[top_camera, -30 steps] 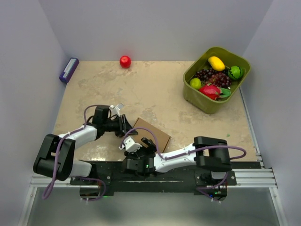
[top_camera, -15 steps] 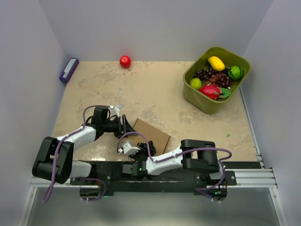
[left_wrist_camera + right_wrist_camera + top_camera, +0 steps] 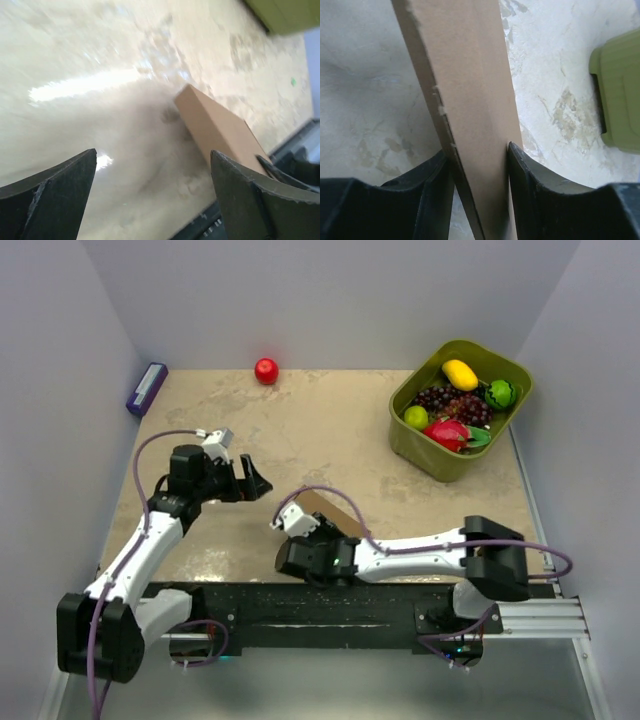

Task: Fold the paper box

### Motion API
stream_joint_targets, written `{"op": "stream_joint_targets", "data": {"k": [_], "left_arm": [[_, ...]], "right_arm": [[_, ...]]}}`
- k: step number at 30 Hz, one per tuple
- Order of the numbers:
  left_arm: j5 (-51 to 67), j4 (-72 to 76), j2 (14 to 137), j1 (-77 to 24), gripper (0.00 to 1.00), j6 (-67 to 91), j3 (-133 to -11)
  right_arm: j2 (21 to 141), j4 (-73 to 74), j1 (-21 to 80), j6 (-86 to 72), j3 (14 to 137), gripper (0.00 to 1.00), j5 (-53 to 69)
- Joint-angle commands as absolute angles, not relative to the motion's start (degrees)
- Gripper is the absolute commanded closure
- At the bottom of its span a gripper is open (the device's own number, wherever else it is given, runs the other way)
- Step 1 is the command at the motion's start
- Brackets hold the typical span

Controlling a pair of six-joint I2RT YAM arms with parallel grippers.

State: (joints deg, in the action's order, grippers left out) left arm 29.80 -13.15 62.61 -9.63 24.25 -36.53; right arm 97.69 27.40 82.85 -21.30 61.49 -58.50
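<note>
On the tabletop [image 3: 330, 430] the right pincer [image 3: 479, 150] clamps the folded-up paper box [image 3: 470, 95]; the left pincer [image 3: 153, 156] gapes wide, empty.

Along the far edge of my bench [image 3: 330, 440]: purple block [image 3: 147, 389] left corner, red ball [image 3: 266, 371] mid-edge, green fruit bin [image 3: 425, 462] right corner.

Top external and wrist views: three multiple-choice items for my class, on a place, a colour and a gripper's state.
1. The green bin stands at: A far right corner; B near left corner; C centre.
2. The round object outside the bin is: A blue; B red; C white.
3. The right gripper is: A open; B out of view; C shut on the paper box.
Key: 1A, top view shows it there; 2B, plainly red; 3C, box pinched between its fingers.
</note>
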Motion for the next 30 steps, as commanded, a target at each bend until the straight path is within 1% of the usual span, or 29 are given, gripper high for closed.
{"op": "stream_joint_targets", "data": {"k": [1, 3, 5, 6, 7, 9, 10, 14, 15, 19, 21, 25, 30], "left_arm": [[14.7, -14.9, 56.0, -8.6, 0.00, 18.6, -39.7], [13.7, -13.7, 53.7, -8.6, 0.01, 16.9, -40.0], [15.5, -12.7, 52.6, -8.7, 0.04, 15.5, -39.6], [16.9, -11.2, 51.7, -8.8, 0.05, 14.2, -38.8], [20.4, -10.4, 51.2, -9.3, 0.05, 13.5, -38.3], [23.4, -7.8, 49.8, -10.0, 0.08, 11.9, -37.4], [26.0, -7.0, 49.4, -10.8, 0.08, 11.4, -37.3], [31.6, -4.2, 49.0, -14.7, 0.11, 9.2, -38.4], [31.6, -4.0, 49.8, -17.7, 0.11, 7.5, -39.7], [28.7, -4.6, 52.8, -24.3, 0.13, 1.9, -43.7], [27.7, -4.7, 54.7, -25.5, 0.16, 0.3, -45.3], [25.5, -4.4, 55.5, -25.5, 0.23, 0.3, -44.9], [27.6, -2.7, 53.5, -25.8, 0.25, -1.8, -41.5]], "right_arm": [[88.1, 28.3, 76.6, -17.0, 60.7, 0.68, -41.9], [84.1, 29.1, 72.6, -13.9, 61.0, 0.68, -34.1], [81.8, 29.4, 69.6, -11.2, 61.1, 0.68, -28.2], [80.1, 29.4, 66.7, -10.2, 61.1, 0.68, -25.6], [79.4, 29.4, 65.2, -9.1, 61.0, 0.68, -19.1], [78.8, 29.6, 62.0, -6.4, 61.1, 0.68, -14.4], [78.8, 29.9, 61.3, -5.4, 61.3, 0.68, -10.2], [79.5, 28.0, 59.1, -2.1, 60.6, 0.69, -4.6], [79.6, 27.6, 58.3, -1.8, 60.5, 0.69, -3.6], [81.4, 25.1, 56.6, -0.3, 60.1, 0.70, -0.1], [82.1, 24.5, 55.4, -0.3, 60.4, 0.70, 1.5], [82.6, 22.2, 53.9, 1.4, 60.1, 0.70, 3.9], [83.8, 21.2, 52.7, 1.8, 59.8, 0.70, 6.3]]}}
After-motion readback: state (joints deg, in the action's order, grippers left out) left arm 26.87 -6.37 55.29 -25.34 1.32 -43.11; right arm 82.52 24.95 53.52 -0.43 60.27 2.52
